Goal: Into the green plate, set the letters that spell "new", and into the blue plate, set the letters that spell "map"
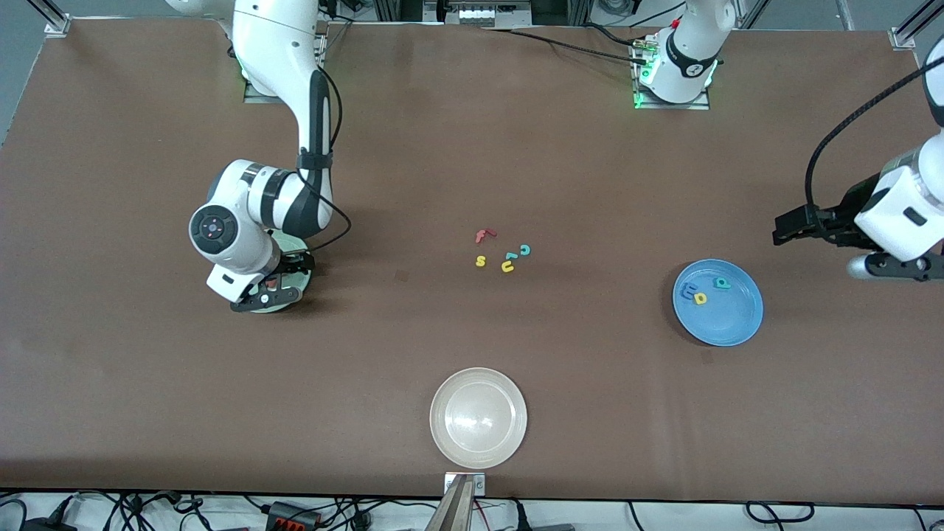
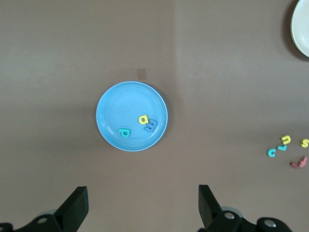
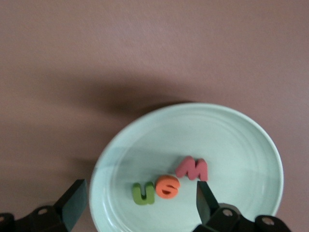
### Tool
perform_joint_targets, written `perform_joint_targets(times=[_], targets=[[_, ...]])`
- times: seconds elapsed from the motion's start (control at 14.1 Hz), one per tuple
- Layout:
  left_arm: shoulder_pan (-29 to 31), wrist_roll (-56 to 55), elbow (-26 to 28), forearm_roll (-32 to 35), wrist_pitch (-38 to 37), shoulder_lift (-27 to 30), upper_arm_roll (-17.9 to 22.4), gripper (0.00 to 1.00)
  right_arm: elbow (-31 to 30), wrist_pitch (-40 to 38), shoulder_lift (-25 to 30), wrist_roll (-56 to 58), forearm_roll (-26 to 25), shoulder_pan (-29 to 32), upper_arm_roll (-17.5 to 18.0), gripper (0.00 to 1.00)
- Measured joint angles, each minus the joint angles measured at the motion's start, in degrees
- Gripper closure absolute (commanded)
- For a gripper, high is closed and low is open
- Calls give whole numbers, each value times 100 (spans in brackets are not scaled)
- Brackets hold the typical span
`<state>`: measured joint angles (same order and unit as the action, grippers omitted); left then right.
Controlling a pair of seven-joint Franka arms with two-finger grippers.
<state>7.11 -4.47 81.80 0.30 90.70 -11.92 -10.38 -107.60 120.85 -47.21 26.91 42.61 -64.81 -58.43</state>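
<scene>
The green plate (image 3: 231,140) holds the olive "n" (image 3: 144,193), the orange "e" (image 3: 167,187) and the red-pink "w" (image 3: 192,169), lying side by side. My right gripper (image 3: 140,189) hangs open just above them, holding nothing. In the front view it (image 1: 276,286) covers most of that plate (image 1: 274,307). The blue plate (image 1: 730,324) carries the blue "m" (image 1: 688,292), yellow "a" (image 1: 700,298) and teal "p" (image 1: 720,282). My left gripper (image 1: 783,228) is open and empty in the air, over bare table beside the blue plate (image 2: 116,104).
Several loose letters lie mid-table, among them a red "f" (image 1: 484,235), a yellow "s" (image 1: 480,260), a yellow "u" (image 1: 507,267) and a teal "c" (image 1: 524,250). A cream-white plate (image 1: 478,418) sits near the table's front edge.
</scene>
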Motion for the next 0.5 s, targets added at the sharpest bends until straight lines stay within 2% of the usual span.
perform_joint_targets(times=[0.07,0.21,0.36,0.5], targets=[[-277,-72,250,-179,172,203,357,0,141,1,155,-117,-255,307,239,0],[-583,-171,835,-332,772,581,740,0,390,-2,547,-571,-921,874,783,0],[-826,-186,1514,-343,1400,926,967,0,548,-4,1054,-1346,-1785,1394,1520,0],[-894,-194,1899,-335,1494,1141,1015,0,648,-10,1516,-2119,-2600,1879,2288,0]])
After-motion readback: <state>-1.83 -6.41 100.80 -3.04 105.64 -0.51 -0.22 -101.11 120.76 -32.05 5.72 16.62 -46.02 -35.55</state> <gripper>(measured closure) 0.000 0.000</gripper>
